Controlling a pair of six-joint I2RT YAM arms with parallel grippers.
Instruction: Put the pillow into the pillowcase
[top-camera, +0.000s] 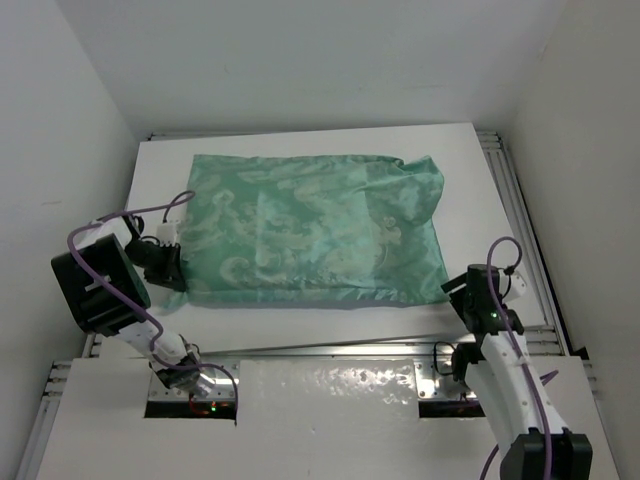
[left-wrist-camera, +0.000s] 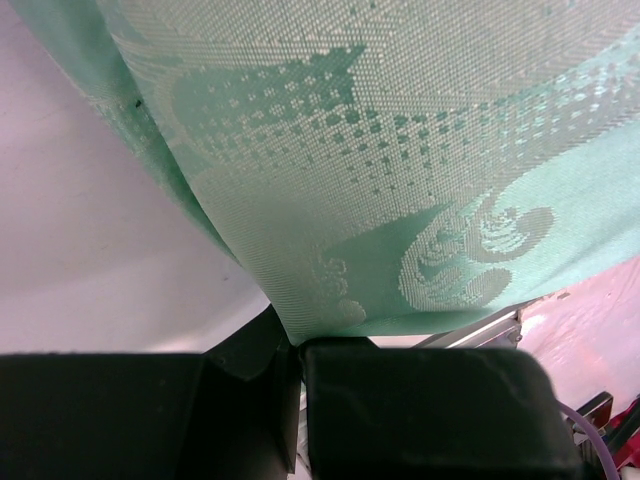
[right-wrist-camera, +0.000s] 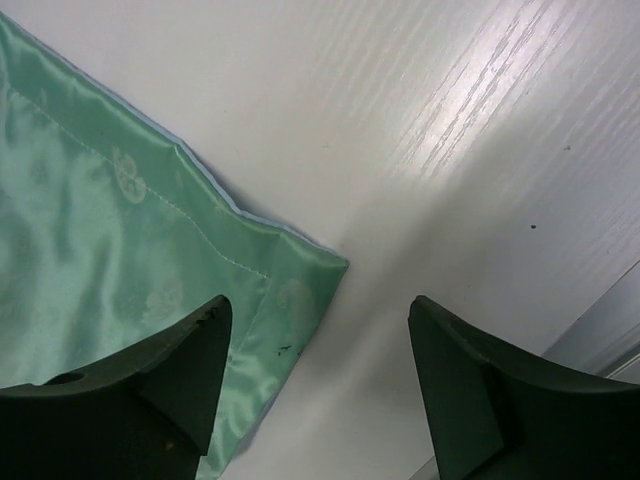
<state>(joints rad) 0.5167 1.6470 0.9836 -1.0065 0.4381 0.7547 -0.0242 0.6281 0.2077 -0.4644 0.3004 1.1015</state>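
Around our fingers we see the white table (top-camera: 480, 200), a metal rail (top-camera: 330, 347) along its near edge, and a purple cable (top-camera: 150, 210) looping close beside the left fingers (top-camera: 172, 268). These are closed and pinch the near left corner of the green pillowcase (top-camera: 315, 230). The right fingers (top-camera: 458, 288) stand apart and hold nothing. The near right corner of the pillowcase lies flat on the table just beside one of them.

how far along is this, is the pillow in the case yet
Not yet, it seems: no bare pillow shows, but the pillowcase lies flat on the table, so the pillow is probably not inside. In hand: the left claw is shut on the case's near-left corner; the right claw hangs open over the near-right corner, holding nothing. Left: get the pillow in, release that corner, maybe tidy the rumpled far-right end.
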